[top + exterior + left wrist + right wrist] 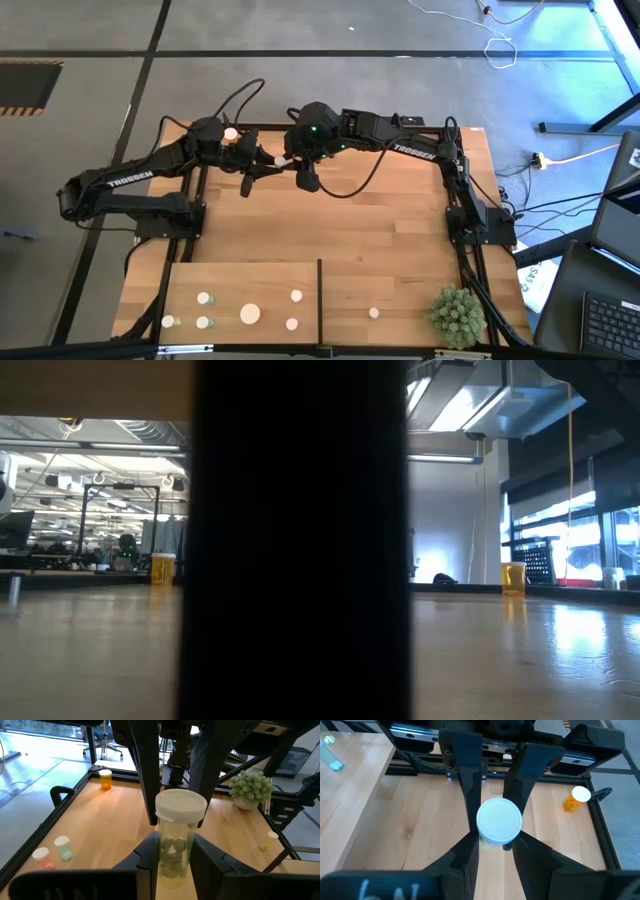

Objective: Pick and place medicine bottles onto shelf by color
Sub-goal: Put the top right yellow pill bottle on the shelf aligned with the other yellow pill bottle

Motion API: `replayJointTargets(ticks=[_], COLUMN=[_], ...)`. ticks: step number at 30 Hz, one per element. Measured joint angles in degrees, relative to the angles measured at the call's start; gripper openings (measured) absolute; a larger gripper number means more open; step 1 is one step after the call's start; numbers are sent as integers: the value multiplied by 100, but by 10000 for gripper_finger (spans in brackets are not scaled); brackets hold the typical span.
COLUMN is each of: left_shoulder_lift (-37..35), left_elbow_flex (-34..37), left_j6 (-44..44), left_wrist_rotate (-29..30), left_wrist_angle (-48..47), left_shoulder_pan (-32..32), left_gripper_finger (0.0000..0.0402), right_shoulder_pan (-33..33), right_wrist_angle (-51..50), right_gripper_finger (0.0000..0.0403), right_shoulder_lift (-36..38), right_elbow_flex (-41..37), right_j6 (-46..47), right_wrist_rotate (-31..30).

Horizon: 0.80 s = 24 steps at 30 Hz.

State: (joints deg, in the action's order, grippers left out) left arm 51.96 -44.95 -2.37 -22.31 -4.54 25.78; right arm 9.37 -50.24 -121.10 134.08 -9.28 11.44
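Observation:
A medicine bottle [175, 845] with a clear greenish body, pills inside and a white cap stands upright between both grippers above the far middle of the table [285, 158]. My left gripper [175, 860] is shut on its body. My right gripper [497, 845] comes down over it and is shut on its cap. The shelf [240, 285] lies at the near edge with its dark divider [320, 300]. Several bottles [250, 313] stand left of the divider and one [374, 313] right of it. My left gripper pinches the bottle's body [174, 851] between its two fingers, below the cap, coming level from the table's left and lying across the upright bottle. The bottle's base shows between the fingers. My right gripper pinches the white cap's rim [482, 837] between its two fingertips, coming from above and pointing down along the bottle.
A spiky green plant ball [458, 315] sits at the near right corner. An orange bottle [575, 800] stands by the far frame corner, and two more bottles [62, 847] stand near the table's edge. In the low view the divider [300, 540] blocks the middle.

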Motion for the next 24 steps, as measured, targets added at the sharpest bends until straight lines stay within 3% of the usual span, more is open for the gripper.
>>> replayJointTargets(ticks=[24], left_shoulder_lift=[-2], left_elbow_flex=[0], left_j6=[2], left_wrist_rotate=[-115], left_wrist_angle=[-39], left_shoulder_pan=[2], left_gripper_finger=[73], right_shoulder_pan=[-4], right_wrist_angle=[-23], right_gripper_finger=[117], right_shoulder_lift=[-4], right_elbow_flex=[0], right_j6=[-9], right_wrist_rotate=[28])
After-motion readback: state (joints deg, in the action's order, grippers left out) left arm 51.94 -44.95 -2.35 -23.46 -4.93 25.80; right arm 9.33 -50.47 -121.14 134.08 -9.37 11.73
